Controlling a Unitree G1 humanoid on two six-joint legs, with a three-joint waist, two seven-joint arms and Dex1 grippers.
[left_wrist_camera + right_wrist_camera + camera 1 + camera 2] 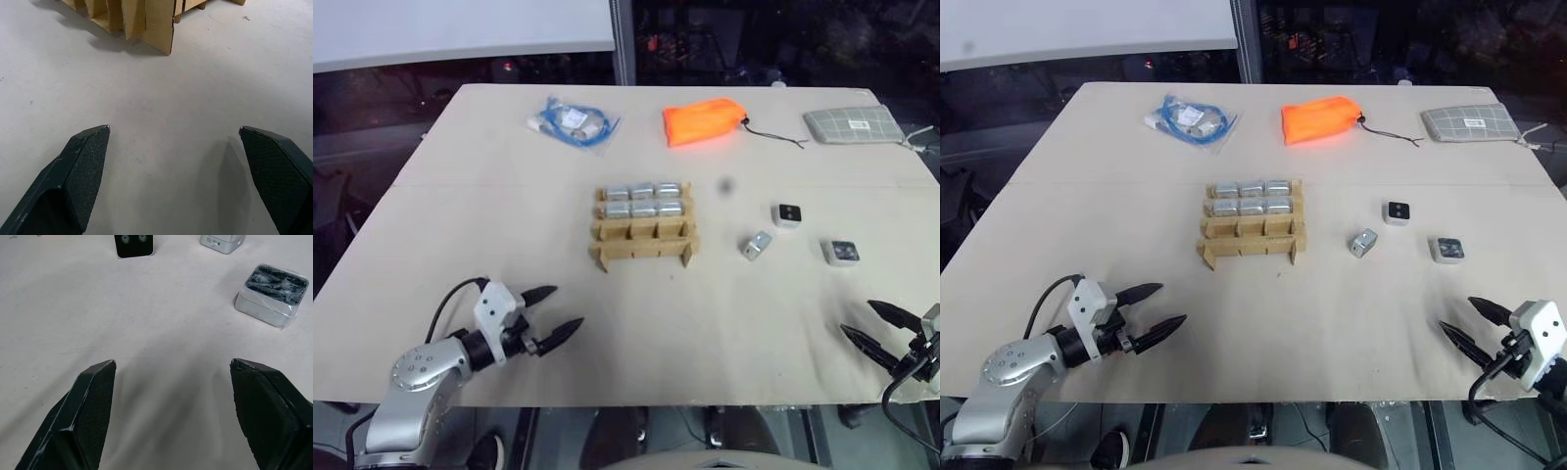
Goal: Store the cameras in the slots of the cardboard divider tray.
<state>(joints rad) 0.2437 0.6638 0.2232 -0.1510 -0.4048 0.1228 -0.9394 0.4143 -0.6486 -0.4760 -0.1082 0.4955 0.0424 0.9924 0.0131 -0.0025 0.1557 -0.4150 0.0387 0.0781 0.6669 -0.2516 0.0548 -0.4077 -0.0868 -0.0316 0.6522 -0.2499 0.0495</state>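
Note:
The cardboard divider tray (644,227) stands at the table's middle. Several silver cameras (644,200) fill its two far rows, and the near row of slots holds nothing. Three loose cameras lie to its right: one with a black lens face up (789,215), a tilted silver one (757,245), and a plastic-wrapped one (842,253). My left gripper (569,305) hovers open near the table's front left, pointing at the tray's corner (146,19). My right gripper (856,316) is open at the front right, with the wrapped camera (272,294) just beyond its fingertips.
Along the far edge lie a blue cable in a clear bag (573,122), an orange fabric bag (703,119) with a black cord, and a flat grey checked pouch (854,123). Both grippers sit close to the table's front edge.

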